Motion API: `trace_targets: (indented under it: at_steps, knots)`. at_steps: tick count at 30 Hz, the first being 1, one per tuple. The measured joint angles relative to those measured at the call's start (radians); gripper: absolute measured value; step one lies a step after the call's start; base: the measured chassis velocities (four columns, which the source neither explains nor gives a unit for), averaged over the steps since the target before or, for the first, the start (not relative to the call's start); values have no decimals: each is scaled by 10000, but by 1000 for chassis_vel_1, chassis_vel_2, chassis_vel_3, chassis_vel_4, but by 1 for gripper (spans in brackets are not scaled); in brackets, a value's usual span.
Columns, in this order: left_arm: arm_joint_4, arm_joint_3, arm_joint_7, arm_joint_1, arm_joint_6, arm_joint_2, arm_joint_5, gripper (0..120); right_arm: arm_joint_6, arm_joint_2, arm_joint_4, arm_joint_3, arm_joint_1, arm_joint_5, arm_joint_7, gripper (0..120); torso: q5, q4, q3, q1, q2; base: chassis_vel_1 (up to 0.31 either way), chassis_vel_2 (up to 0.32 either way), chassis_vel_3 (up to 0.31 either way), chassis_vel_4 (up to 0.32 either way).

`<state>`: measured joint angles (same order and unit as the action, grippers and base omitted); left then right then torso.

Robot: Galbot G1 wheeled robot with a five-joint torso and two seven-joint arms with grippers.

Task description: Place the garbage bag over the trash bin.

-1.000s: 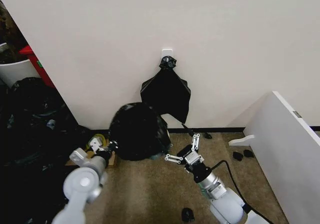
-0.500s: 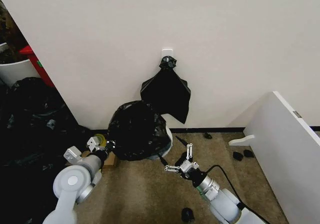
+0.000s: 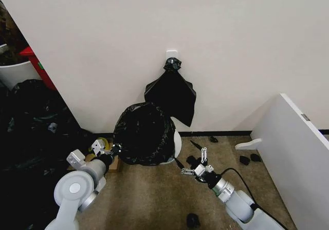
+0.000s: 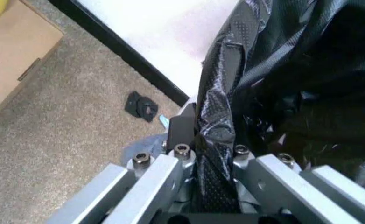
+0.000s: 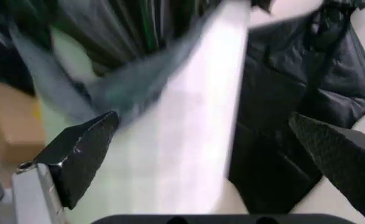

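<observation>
Storage corner: heaped black bags (image 3: 31, 132)

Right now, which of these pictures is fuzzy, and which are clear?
The right wrist view is smeared: the trash bin streaks. The left wrist view is crisp on the garbage bag pinched in the left gripper. The head view is sharp and evenly lit.

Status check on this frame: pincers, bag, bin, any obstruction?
Left pincer shut on garbage bag. Right pincer open, on the floor side, right of trash bin. Bag draped over bin. Nothing blocking.
</observation>
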<state>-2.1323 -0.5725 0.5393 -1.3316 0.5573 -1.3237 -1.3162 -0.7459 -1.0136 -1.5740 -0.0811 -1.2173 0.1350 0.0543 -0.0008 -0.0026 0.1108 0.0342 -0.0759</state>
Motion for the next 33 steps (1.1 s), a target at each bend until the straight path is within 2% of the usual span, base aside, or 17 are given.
trace_targets:
  at_steps: [1,2,4,5,6,9,10,11,13,14,16,20,24,27,29,32,33]
  knots:
    - [0,74,-76,-2,-32,26,122,0,-307,55,44,-15,0,-618,607,100,2,0,0,0,0,0,0,0,0]
    - [0,74,-76,-2,-32,26,122,0,-307,55,44,-15,0,-618,607,100,2,0,0,0,0,0,0,0,0]
    - [70,475,-564,-60,-345,206,729,0,-762,130,109,-273,60,-3371,2928,100,3,0,0,0,0,0,0,0,0]
    - [109,642,-749,-91,-476,290,1021,0,-763,135,104,-387,97,-4123,3422,100,1,0,0,0,0,0,0,0,0]
    - [109,642,-749,-91,-476,290,1021,0,-763,135,104,-387,97,-4123,3422,100,1,0,0,0,0,0,0,0,0]
    - [507,1261,-1707,-279,-1930,681,3153,0,-539,163,-280,-822,230,-6807,4572,100,-4,-1,0,0,0,0,0,0,0]
    - [507,1261,-1707,-279,-1930,681,3153,0,-539,163,-280,-822,230,-6807,4572,100,-4,-1,0,0,0,0,0,0,0]
    - [617,1330,-2003,-326,-2372,803,3745,0,-369,191,-458,-907,238,-7178,4533,100,2,1,0,0,0,0,0,0,0]
    - [950,1470,-2736,-433,-3458,1094,5049,0,222,302,-1086,-1135,198,-7151,3117,100,2,5,0,0,0,0,0,0,0]
    - [950,1470,-2736,-433,-3458,1094,5049,0,222,302,-1086,-1135,198,-7151,3117,100,2,5,0,0,0,0,0,0,0]
    - [1371,1581,-3560,-502,-4454,1361,6246,0,662,412,-1460,-1373,149,-6785,2192,100,-2,0,0,0,0,0,0,0,0]
    - [1510,1619,-3787,-526,-4786,1491,6472,0,818,541,-1636,-1490,5,-6454,1894,100,-2,2,0,0,0,0,0,0,0]
    - [1355,1510,-3544,-403,-4607,1412,5761,0,756,477,-1547,-1349,-298,-5595,1575,100,1,-1,0,0,0,0,0,0,0]
    - [1058,1235,-2643,-183,-3822,1234,4781,0,395,138,-1175,-1143,-535,-4511,1549,100,4,0,0,0,0,0,0,0,0]
    - [944,1159,-2338,-123,-3506,1172,4383,0,245,17,-1065,-1019,-606,-4400,1731,100,4,2,0,0,0,0,0,0,0]
    - [638,1083,-1781,-26,-2725,1020,3223,0,-66,-351,-903,-589,-700,-4473,2426,100,2,-3,0,0,0,0,0,0,0]
    - [638,1083,-1781,-26,-2725,1020,3223,0,-66,-351,-903,-589,-700,-4473,2426,100,2,-3,0,0,0,0,0,0,0]
